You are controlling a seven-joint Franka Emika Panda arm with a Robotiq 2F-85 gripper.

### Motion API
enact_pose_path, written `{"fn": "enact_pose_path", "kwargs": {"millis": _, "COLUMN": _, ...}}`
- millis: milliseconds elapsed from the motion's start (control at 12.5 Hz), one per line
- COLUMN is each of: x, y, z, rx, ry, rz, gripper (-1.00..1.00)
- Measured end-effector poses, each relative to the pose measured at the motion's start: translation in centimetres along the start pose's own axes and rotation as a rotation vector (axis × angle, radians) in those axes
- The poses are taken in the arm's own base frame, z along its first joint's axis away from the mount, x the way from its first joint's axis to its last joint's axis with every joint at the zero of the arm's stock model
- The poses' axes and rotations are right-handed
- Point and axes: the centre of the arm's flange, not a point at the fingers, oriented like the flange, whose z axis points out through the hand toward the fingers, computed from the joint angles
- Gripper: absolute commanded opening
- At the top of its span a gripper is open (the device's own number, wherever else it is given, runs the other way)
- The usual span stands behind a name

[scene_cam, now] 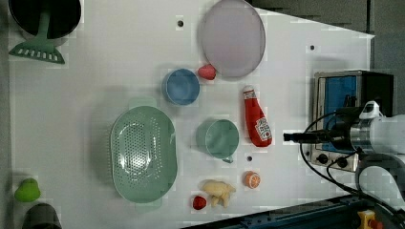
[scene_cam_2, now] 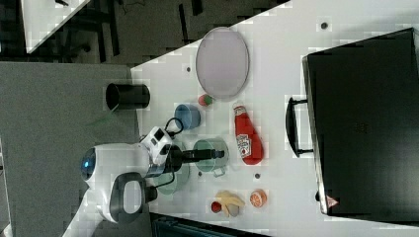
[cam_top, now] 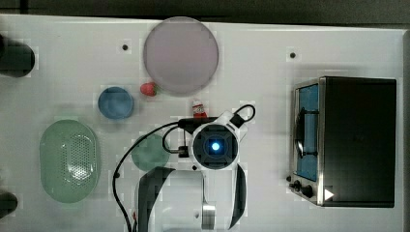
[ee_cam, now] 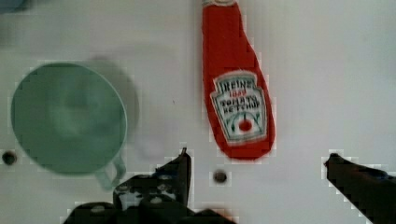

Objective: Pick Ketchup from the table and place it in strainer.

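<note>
One counter [scene_cam: 95, 86] carries everything. Strainer [scene_cam: 143, 153] sits well apart from the gripper [ee_cam: 257, 170], beyond the green mug [ee_cam: 67, 119]. Ketchup bottle [ee_cam: 236, 88] lies flat on the counter just ahead of the gripper, its long axis running away from the spread, empty jaws, base end nearest. Nothing blocks the descent; the mug stands beside.

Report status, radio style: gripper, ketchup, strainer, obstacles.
Gripper open, empty, above the table. Ketchup lying flat, untouched, beside green mug. Strainer empty. Mug sits between ketchup and strainer; may need clearing on the carry.
</note>
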Motion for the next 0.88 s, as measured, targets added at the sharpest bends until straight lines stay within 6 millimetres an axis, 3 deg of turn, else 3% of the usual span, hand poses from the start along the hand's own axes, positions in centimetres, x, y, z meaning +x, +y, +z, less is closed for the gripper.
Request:
{"fn": "enact_pose_path", "kwargs": {"millis": 240, "x": 2.2, "y": -0.3, "z": 3.0, "rx": 0.004, "ry": 0.040, "rz": -0.068, "gripper": 1.00}}
{"fn": "enact_pose_path", "kwargs": {"millis": 400, "x": 2.7, "y": -0.2, "z": 6.4, "rx": 0.018, "ry": 0.019, "rz": -0.074, "gripper": 1.00}}
{"fn": "enact_pose_path", "kwargs": {"millis": 720, "x": 2.9, "y": -0.2, "z": 13.3, "rx": 0.031, "ry": -0.001, "rz": -0.095, "gripper": 1.00}}
{"fn": "enact_pose_path", "kwargs": {"millis": 880, "x": 2.6, "y": -0.1, "z": 15.9, "rx": 0.038, "ry": -0.012, "rz": -0.096, "gripper": 1.00}}
